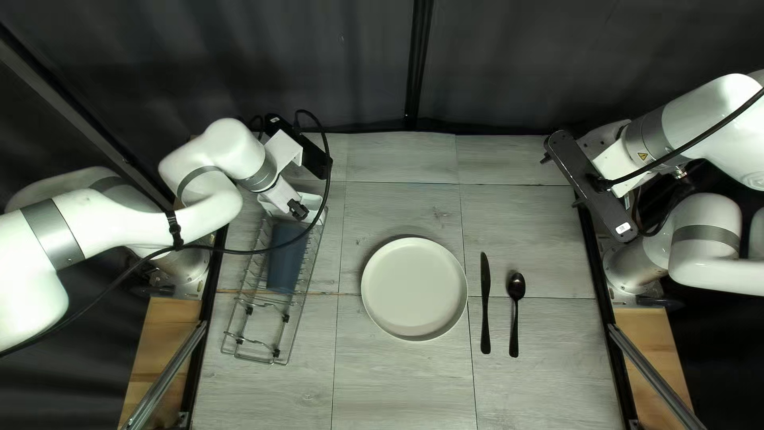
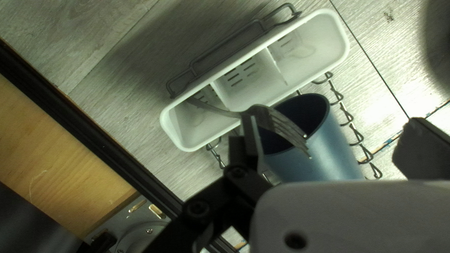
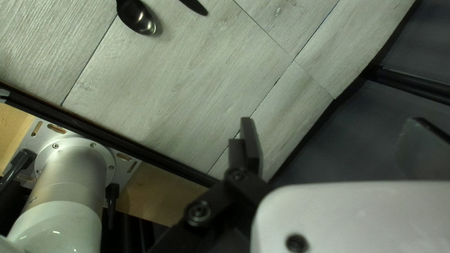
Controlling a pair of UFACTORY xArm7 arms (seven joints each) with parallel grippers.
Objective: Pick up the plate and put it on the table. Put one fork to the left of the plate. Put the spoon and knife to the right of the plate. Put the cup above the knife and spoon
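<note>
We have the fork (image 2: 275, 121) leaning out of an end compartment of the white caddy (image 2: 347, 42), handle inside, tines reaching over the mouth of the blue cup (image 2: 314, 161). Our left gripper (image 2: 332, 122) is at it with parted fingers, nothing grasped; the fork's head shows right beside one finger and well apart from the other. Its long axis slants away from that finger toward the gap, more along the closing line than across it. We judge the wrist wants turning and shifting so the fingers meet across the neck, clear of the cup's rim. The left arm is plainly nearer; our right gripper (image 3: 330, 122) waits far off, its fingers spread and bare. Then the fork should go to the rack side of the plate (image 1: 415, 288), opposite the knife (image 1: 485, 302) and spoon (image 1: 516, 287).
</note>
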